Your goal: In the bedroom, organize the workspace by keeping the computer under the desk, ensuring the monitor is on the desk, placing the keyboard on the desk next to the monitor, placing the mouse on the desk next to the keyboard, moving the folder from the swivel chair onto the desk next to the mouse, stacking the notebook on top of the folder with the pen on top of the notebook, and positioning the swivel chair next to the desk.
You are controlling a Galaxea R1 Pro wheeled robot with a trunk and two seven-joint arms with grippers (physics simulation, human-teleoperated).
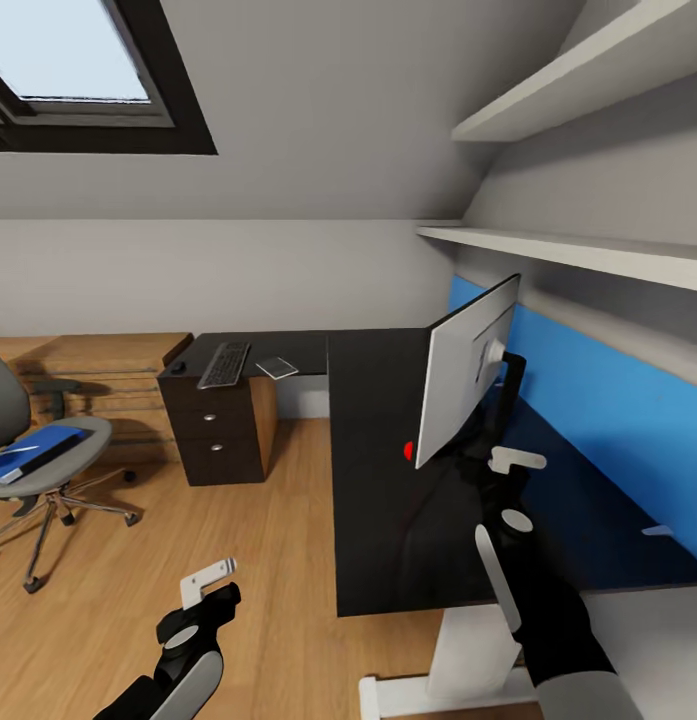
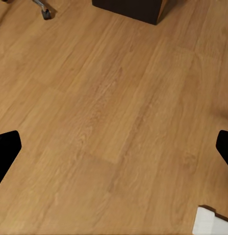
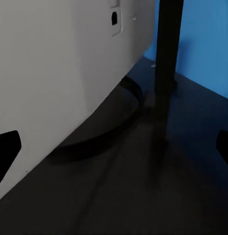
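The monitor (image 1: 466,378) stands on the black desk (image 1: 373,480), its pale back (image 3: 69,63) toward me. My right gripper (image 1: 498,465) is open beside its slim stand (image 3: 167,44) and round base (image 3: 118,115), holding nothing. On the desk's far wing lie the keyboard (image 1: 224,364), the mouse (image 1: 178,368) to its left and the grey notebook (image 1: 276,367) to its right. The blue folder (image 1: 33,450) rests on the swivel chair (image 1: 58,450) at the left. My left gripper (image 1: 220,585) hangs open over the wooden floor (image 2: 114,112). The computer is out of view. I cannot make out the pen.
A dark two-knob drawer unit (image 1: 216,425) carries the desk's far wing, with a light wooden chest (image 1: 98,365) behind the chair. White desk legs (image 1: 468,660) stand near me. The blue rear panel (image 1: 608,400) and wall shelves (image 1: 588,255) close the right side.
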